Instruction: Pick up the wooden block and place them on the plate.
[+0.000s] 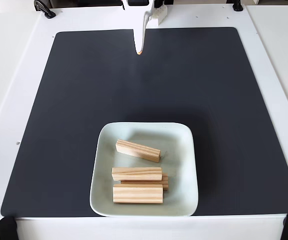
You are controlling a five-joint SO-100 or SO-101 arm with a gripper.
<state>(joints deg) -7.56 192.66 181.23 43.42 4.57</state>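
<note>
Black mat [83, 100] bears the plate [189, 150] of partly overlapping wooden blocks [137, 150]; tool [139, 49] apart, opening unclear.

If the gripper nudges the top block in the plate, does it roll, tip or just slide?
Likely slides: the top block is a flat-sided bar lying on a long face, so rolling looks unlikely. It looks like stiff, pale wood, probably light. The plate looks glossy, so the block may skid toward the raised rim, and the plate itself might shift on the mat.

No legible text, label, brand, number or sign anywhere.
</note>
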